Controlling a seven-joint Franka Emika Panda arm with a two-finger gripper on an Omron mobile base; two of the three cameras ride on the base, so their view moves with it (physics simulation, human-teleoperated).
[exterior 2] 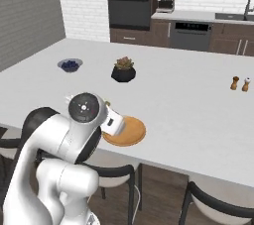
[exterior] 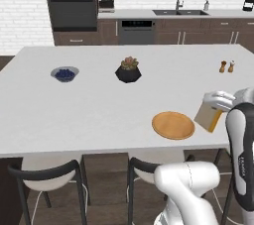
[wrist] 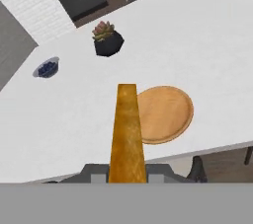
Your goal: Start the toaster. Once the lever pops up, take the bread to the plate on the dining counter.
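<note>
No readable writing is showing anywhere; the marking on the arm's dark link is too blurred to read. On the dining counter (exterior: 99,105), a blue-filled bowl (exterior: 64,74) and a potted succulent (exterior: 128,69) are sitting toward the far side, and the plate (exterior: 173,125) is lying by the near edge. The gripper (exterior: 214,104), its fingertips hidden, is clamping the bread (exterior: 209,115) with narrowly parted jaws, tilted just right of the plate and partly cut off by the arm.
</note>
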